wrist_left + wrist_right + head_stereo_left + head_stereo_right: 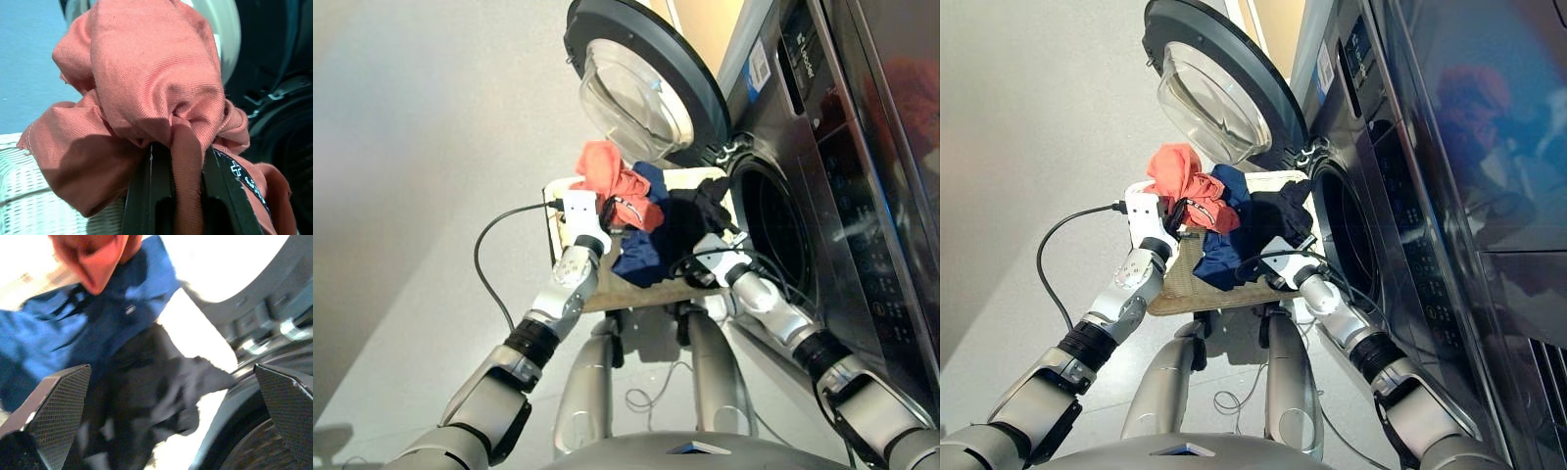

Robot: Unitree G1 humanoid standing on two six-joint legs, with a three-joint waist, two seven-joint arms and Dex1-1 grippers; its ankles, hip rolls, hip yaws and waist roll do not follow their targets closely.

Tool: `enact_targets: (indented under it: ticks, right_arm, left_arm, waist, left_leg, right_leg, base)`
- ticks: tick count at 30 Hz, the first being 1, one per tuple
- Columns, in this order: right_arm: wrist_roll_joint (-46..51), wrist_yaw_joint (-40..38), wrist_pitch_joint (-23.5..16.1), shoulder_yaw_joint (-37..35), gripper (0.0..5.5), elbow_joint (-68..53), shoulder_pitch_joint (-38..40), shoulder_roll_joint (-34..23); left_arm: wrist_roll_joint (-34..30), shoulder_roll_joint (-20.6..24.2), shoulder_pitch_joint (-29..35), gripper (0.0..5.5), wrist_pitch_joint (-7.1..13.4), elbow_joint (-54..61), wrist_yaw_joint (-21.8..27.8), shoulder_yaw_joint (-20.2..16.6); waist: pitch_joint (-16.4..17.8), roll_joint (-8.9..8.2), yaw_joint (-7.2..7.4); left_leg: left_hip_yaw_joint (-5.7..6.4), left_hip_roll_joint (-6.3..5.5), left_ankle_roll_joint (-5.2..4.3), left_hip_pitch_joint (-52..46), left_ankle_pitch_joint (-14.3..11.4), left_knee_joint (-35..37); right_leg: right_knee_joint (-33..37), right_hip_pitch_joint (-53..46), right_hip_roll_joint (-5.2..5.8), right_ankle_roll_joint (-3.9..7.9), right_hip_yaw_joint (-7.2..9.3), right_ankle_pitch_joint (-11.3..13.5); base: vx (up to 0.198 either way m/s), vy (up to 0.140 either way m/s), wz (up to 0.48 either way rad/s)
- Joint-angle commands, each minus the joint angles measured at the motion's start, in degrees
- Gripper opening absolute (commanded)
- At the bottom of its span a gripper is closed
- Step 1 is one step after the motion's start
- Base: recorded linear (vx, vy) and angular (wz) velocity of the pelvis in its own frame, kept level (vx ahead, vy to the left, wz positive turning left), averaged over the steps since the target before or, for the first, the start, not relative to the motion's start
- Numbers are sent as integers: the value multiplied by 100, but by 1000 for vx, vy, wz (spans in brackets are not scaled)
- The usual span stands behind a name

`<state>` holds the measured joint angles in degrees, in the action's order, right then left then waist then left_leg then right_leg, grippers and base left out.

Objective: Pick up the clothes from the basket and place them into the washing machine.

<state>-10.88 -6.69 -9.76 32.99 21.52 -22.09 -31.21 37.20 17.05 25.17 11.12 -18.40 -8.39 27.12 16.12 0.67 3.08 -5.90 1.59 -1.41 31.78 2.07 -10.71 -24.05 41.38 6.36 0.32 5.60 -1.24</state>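
Observation:
My left gripper (607, 210) is shut on the orange-red garment (611, 178), holding it bunched up above the cream woven basket (603, 291). In the left wrist view the cloth (146, 73) wraps over the black fingers (157, 188). The navy garment (641, 255) lies in the basket, and the black garment (699, 210) sits at the basket's end by the washing machine's drum mouth (781, 233). My right gripper (707, 257) hovers open just short of the black garment (156, 391), nothing between its fingers (54, 406).
The washing machine's porthole door (641, 83) stands swung open above the basket's far end. A glossy dark appliance (893, 117) fills the right side. A black cable (492, 245) runs from my left wrist across the grey floor.

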Motion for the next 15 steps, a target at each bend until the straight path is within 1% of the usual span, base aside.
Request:
enact_targets:
  ticks: [1,3,4,5,6,7,8,9,10,11,13,14,15]
  right_arm:
    - [-506,-253,-576,200,550,-791,-158,-213]
    - [-730,-252,-587,509,550,-962,-437,-274]
    - [-759,-234,-575,592,550,-1030,-530,-273]
    - [-758,-233,-574,594,550,-1030,-532,-273]
    - [-806,-271,-561,726,550,-1067,-708,-248]
    - [-849,-282,-550,786,550,-1069,-803,-236]
    - [-849,-283,-551,788,550,-1067,-806,-235]
    - [-1018,-345,-519,918,550,-1050,-1011,-194]
    - [-1080,-374,-507,950,550,-1017,-1109,-159]
    - [-1081,-376,-507,952,550,-1015,-1111,-157]
    - [-1218,-489,-464,1006,550,-938,-1312,-88]
    - [-1286,-557,-421,1015,550,-856,-1432,13]
    - [-1287,-559,-422,1016,550,-853,-1433,15]
  left_arm:
    - [255,209,-25,0,327,789,121,122]
    - [671,219,-21,0,332,1043,157,302]
    - [811,224,-21,0,347,1165,168,333]
    - [812,226,-22,0,346,1166,168,331]
    - [1026,187,-25,0,382,1330,158,428]
    - [1108,176,-20,0,400,1410,166,470]
    - [1108,176,-20,0,400,1411,166,468]
    - [1256,181,-14,0,404,1563,178,535]
    - [1333,180,1,0,430,1617,159,568]
    - [1333,181,2,0,430,1617,159,567]
    - [1523,193,30,0,456,1828,151,643]
    - [1738,166,24,0,465,1943,166,708]
    - [1738,167,23,0,465,1943,166,707]
  waist:
    - [-99,-23,11]
    - [-120,63,-25]
    - [-126,100,-37]
    - [-126,99,-36]
    - [-142,174,-61]
    - [-148,218,-73]
    - [-146,218,-72]
    - [-156,311,-114]
    - [-162,348,-128]
    - [-160,348,-128]
    - [-171,436,-171]
    - [-184,508,-204]
    - [-184,508,-203]
  left_leg:
    - [16,-165,70,-42,-588,-612]
    - [-17,-171,67,-60,-558,-560]
    - [-29,-170,67,-56,-546,-550]
    - [-29,-170,67,-55,-546,-550]
    - [-45,-170,63,-69,-525,-512]
    - [-64,-174,62,-86,-516,-483]
    - [-65,-174,62,-88,-515,-481]
    - [-79,-179,63,-111,-499,-459]
    - [-89,-179,64,-122,-490,-445]
    - [-90,-179,64,-124,-489,-444]
    - [-106,-188,61,-136,-468,-419]
    - [-97,-198,66,-136,-458,-419]
    - [-97,-198,66,-137,-458,-419]
  right_leg:
    - [720,-721,-43,560,178,-39]
    - [737,-714,-55,560,144,-40]
    - [743,-704,-58,560,127,-34]
    - [743,-703,-58,560,126,-34]
    - [758,-698,-58,567,113,-30]
    - [766,-695,-59,571,97,-28]
    - [766,-696,-59,571,96,-28]
    - [780,-708,-58,571,80,-36]
    - [790,-709,-54,572,71,-31]
    - [790,-710,-54,572,70,-31]
    - [830,-730,-47,576,55,-23]
    - [847,-730,-38,573,66,-20]
    - [848,-732,-38,573,66,-20]
  base:
    - [0,0,0]
    - [0,0,0]
    - [0,0,0]
    - [0,0,0]
    - [0,0,0]
    - [0,0,0]
    - [0,0,0]
    - [0,0,0]
    - [0,0,0]
    - [0,0,0]
    - [0,0,0]
    - [0,0,0]
    - [0,0,0]
